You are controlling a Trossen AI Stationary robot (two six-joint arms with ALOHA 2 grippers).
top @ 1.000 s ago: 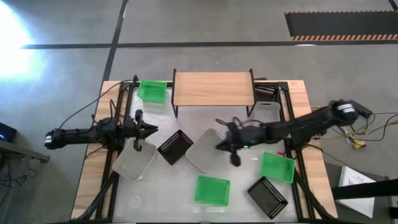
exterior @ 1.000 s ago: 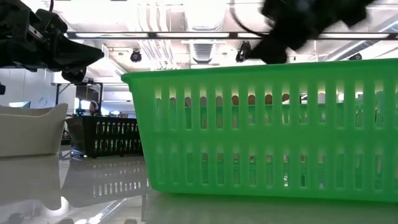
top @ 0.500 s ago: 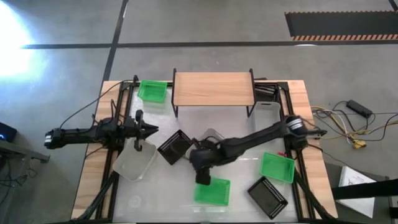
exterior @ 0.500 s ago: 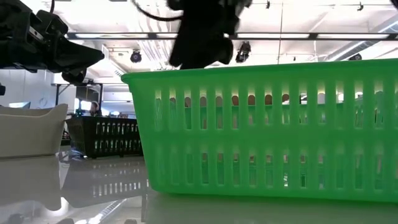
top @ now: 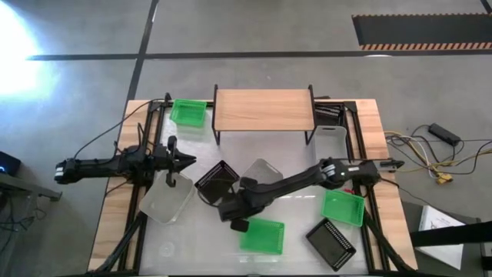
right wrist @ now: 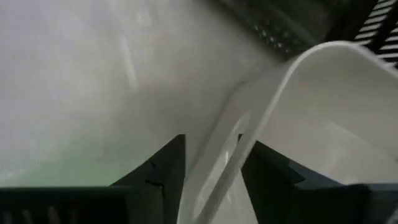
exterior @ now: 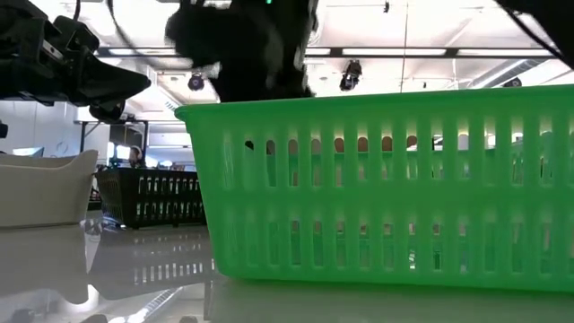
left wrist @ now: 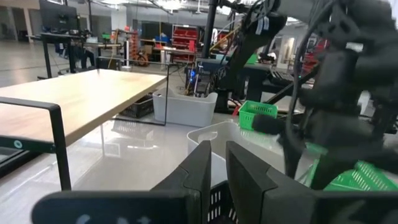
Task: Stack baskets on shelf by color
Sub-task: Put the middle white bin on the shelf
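Note:
The shelf [top: 264, 110] stands at the table's far edge on thin black legs. Several baskets sit on the tabletop: white ones [top: 165, 201] [top: 264, 169], a black one [top: 216, 181] and a green one [top: 261, 235] near the middle. My right gripper [top: 233, 209] [right wrist: 214, 177] is open and low [exterior: 242, 54] between the black and green baskets. The middle white basket's rim [right wrist: 249, 118] shows past its gap. My left gripper [top: 187, 160] [left wrist: 219, 171] is shut and hovers left of the black basket.
More baskets: green [top: 188, 112] left of the shelf, black [top: 328, 114] and white [top: 330, 138] at its right end, green [top: 343, 206] and black [top: 330, 240] near right. The near green basket [exterior: 386, 179] fills the low view. Cables lie off the table's right side.
My right arm has swept fast from beside the middle white basket's right side toward the table's left and near edge. It passed over that basket and now hangs between the black and green baskets. No basket has moved.

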